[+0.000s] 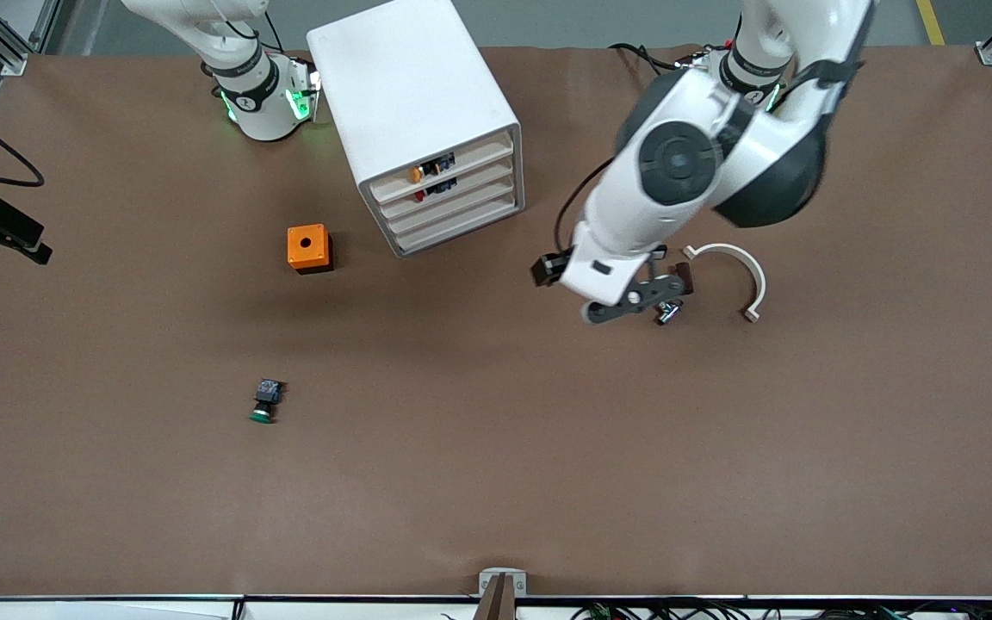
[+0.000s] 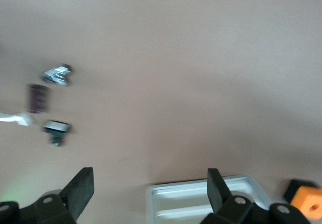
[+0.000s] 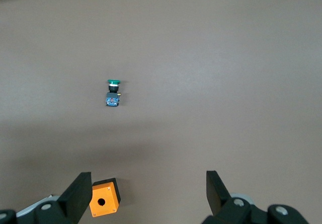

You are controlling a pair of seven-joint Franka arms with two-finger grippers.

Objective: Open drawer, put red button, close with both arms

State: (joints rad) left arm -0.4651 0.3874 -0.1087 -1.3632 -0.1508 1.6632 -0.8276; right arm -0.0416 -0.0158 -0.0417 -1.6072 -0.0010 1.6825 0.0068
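Hovering over the table [image 1: 496, 482] toward the left arm's end, clear of the cabinet front: left gripper [image 1: 641, 301], fingers [image 2: 80, 186] spread wide, nothing held; same wide gap in the left wrist view [image 2: 148, 191]; small metal part [image 1: 666, 313] and dark block [image 1: 684, 277] on the table just beside it, white curved bracket [image 1: 741, 275] a little farther toward the left arm's end edge.

Parked up by the right arm's base at the top edge, waiting: right gripper [image 3: 146, 194], at the edge of the front view; fingers [image 3: 78, 194] wide apart, empty, over bare table with the orange box [image 3: 104, 199] just below.

Standing near the top edge, mid-table: white cabinet [image 1: 414, 112], all four drawers pushed in flush; second drawer [image 1: 453, 187] shut, with a red spot at its front that looks like the red button [image 1: 419, 196], dark body beside it; too small to confirm more; top drawer [image 1: 444, 165] showing an orange part [image 1: 416, 174].

Sitting nearer the front camera than the cabinet, toward the right arm's end: orange box with hole [image 1: 308, 248]; nearer the front edge again, green-capped button [image 1: 265, 401], lying on its side, well apart from everything.
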